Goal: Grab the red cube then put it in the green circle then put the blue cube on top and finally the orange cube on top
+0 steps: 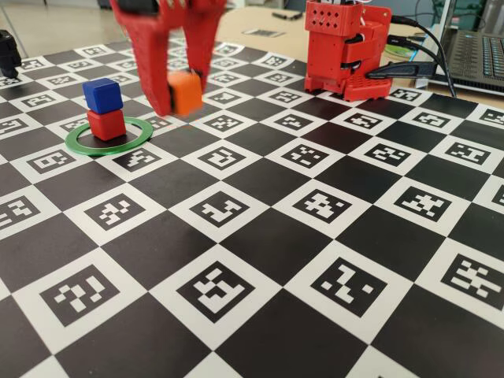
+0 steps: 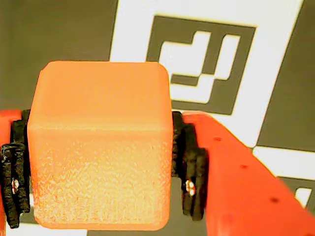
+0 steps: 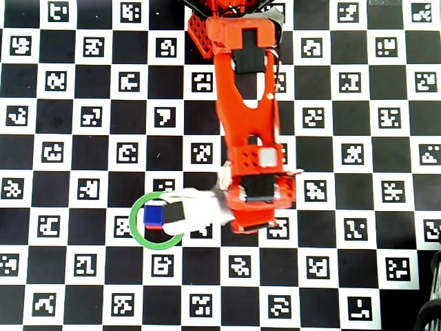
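Aloft, the small bright orange plastic cube [image 1: 187, 92] is clamped between the red fingers [image 1: 175, 98], clear of the chequered marker table [image 1: 260, 236]. Just left in the fixed view, the deep-blue plastic cube [image 1: 101, 94] sits atop the matte red plastic cube [image 1: 106, 124] inside the thin flat green ring [image 1: 109, 135].

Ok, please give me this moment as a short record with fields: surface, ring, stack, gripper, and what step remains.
surface: checkerboard mat printed with marker squares
ring: green circle lying flat on the mat
stack: blue cube sits on the red cube, both inside the ring
gripper: gripper shut on the orange cube, held above the mat to the right of the stack in the fixed view; in the wrist view the black pads press both sides of the cube
remaining: orange cube not yet on the blue cube
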Robot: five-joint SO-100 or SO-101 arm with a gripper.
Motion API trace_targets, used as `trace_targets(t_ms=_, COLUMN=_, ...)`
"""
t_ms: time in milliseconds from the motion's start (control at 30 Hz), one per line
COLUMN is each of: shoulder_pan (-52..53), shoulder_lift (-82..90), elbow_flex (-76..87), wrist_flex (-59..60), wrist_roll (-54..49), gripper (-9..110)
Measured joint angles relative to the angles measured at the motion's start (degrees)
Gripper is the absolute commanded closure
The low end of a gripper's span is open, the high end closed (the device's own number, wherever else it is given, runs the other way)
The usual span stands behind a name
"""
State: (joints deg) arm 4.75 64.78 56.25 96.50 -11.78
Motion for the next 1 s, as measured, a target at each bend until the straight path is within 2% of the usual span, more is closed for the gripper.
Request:
trace_targets(t_ms=400, shoulder_pan=14.50, shoulder_lift=1.49, elbow_flex=-8.35, wrist_flex=2.29, wrist_roll=-5.10, gripper=92)
trace_targets(t_ms=1000, shoulder_pan=16.79, shoulder_lift=-12.57, elbow_flex=-23.20, wrist_flex=3.34, wrist_roll=-7.03, gripper=92)
